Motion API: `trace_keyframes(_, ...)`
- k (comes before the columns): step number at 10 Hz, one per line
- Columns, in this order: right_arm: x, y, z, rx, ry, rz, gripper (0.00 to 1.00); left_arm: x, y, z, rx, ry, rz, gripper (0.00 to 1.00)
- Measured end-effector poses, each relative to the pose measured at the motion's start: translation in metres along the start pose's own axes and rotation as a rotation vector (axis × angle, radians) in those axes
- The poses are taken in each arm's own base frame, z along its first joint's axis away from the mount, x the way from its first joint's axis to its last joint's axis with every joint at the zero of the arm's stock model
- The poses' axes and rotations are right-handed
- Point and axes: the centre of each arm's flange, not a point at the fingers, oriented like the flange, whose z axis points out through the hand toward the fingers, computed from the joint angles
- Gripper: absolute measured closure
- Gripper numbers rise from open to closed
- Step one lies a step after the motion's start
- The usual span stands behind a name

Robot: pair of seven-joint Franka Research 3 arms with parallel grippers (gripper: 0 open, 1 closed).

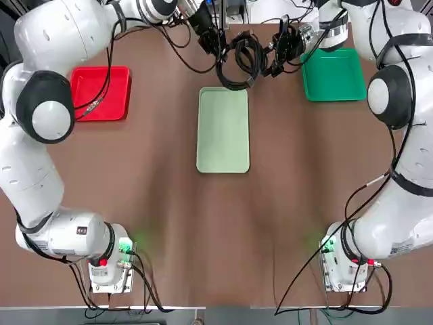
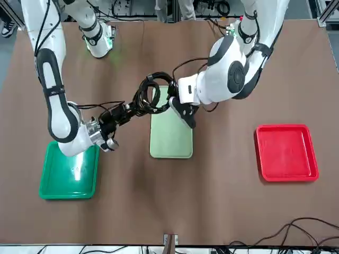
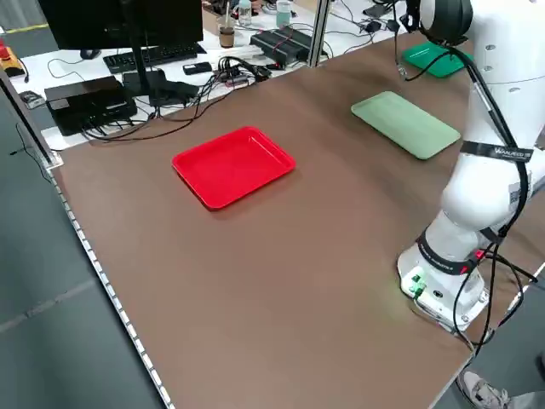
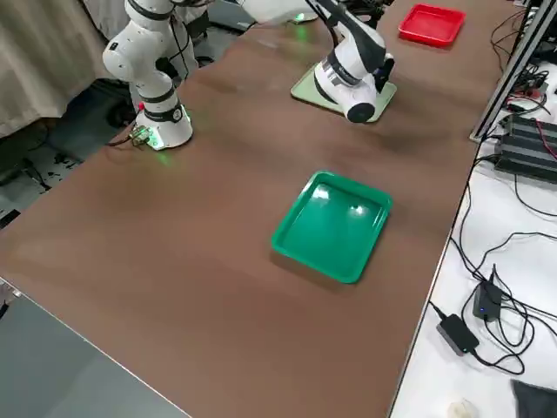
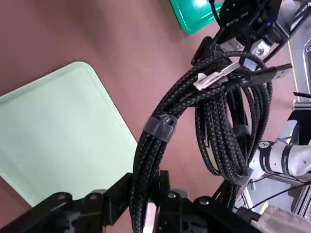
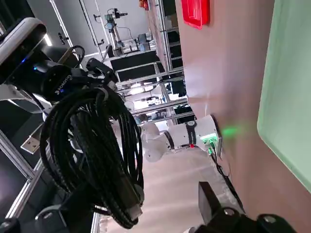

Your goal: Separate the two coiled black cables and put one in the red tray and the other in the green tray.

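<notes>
Cables (image 1: 245, 61), two coils, three trays (image 1: 223, 130)

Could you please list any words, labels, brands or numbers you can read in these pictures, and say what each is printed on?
"FRANKA": partly legible on a band round the white arm in the left side view.
Small white print on the dark camera housing in the right wrist view: too blurred to read.
Nothing readable on the trays or cables.

I cannot tell the two coiled black cables (image 1: 242, 61) apart: the loops overlap in one bundle. The left claw (image 1: 215, 46) has its fingertips buried in cord. From the left side camera, both claws and the bundle are cut off by the frame edge; the green tray (image 3: 434, 58) is partly hidden by an arm.
</notes>
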Motion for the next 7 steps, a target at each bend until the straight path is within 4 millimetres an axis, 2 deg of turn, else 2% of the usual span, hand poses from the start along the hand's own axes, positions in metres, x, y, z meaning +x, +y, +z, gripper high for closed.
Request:
trace_keyframes(2, -0.002, -0.002, 0.001, 0.007, 0.001, 0.030, 0.06, 0.001, 0.002, 0.005, -0.003, 0.005, -0.001, 0.73)
trace_keyframes(4, -0.003, -0.011, 0.001, 0.005, 0.002, 0.063, 0.29, 0.002, 0.003, 0.006, -0.006, 0.006, -0.004, 0.73)
trace_keyframes(5, -0.004, -0.016, 0.001, 0.003, 0.003, 0.067, 0.34, 0.003, 0.003, 0.006, -0.007, 0.007, -0.008, 0.73)
trace_keyframes(7, -0.006, -0.023, 0.000, 0.000, 0.005, 0.074, 0.67, 0.004, 0.002, 0.006, -0.009, 0.008, -0.010, 0.73)
